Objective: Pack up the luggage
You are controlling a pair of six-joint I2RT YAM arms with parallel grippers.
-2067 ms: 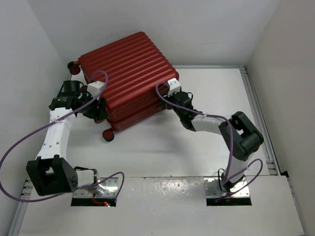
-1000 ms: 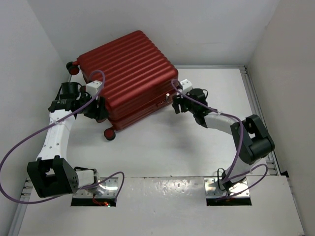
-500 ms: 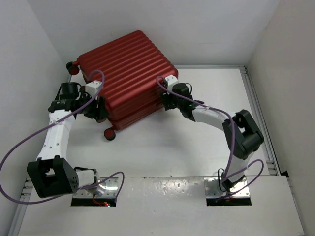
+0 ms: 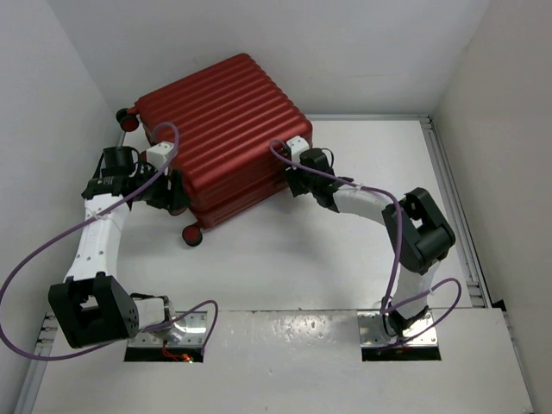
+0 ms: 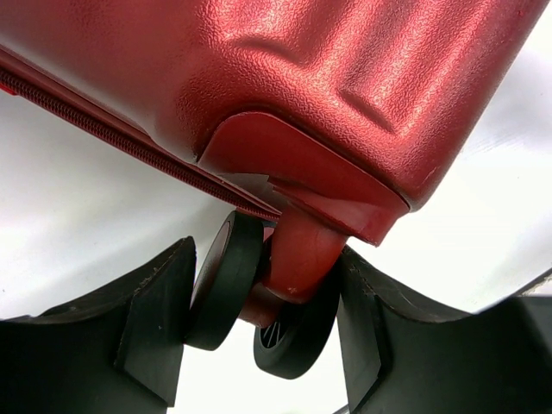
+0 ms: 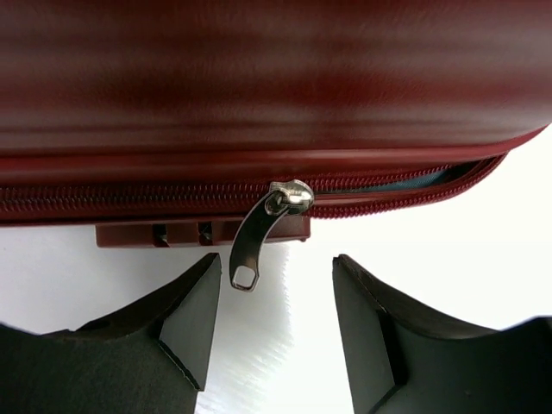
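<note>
The red ribbed luggage (image 4: 224, 129) lies flat at the back left of the table, its lid down. My left gripper (image 4: 168, 194) is at its near-left corner, shut on a twin black caster wheel (image 5: 224, 285); both fingers press the wheel pair from either side. My right gripper (image 4: 293, 179) is at the luggage's right side, open. In the right wrist view the silver zipper pull (image 6: 254, 237) hangs between the fingers, close to the left finger (image 6: 185, 319) and touching neither. Right of the slider the zip gapes, showing grey-blue lining (image 6: 431, 177).
Two more wheels stick out, one at the back left (image 4: 128, 116) and one at the front (image 4: 191, 235). A red lock block (image 6: 198, 231) sits under the zip. White walls close in on the left, back and right; a metal rail (image 4: 448, 198) runs along the table's right edge.
My right arm swung left from beside the luggage back against its right side, and its jaws narrowed around the zipper pull. The left arm and luggage stayed put.
</note>
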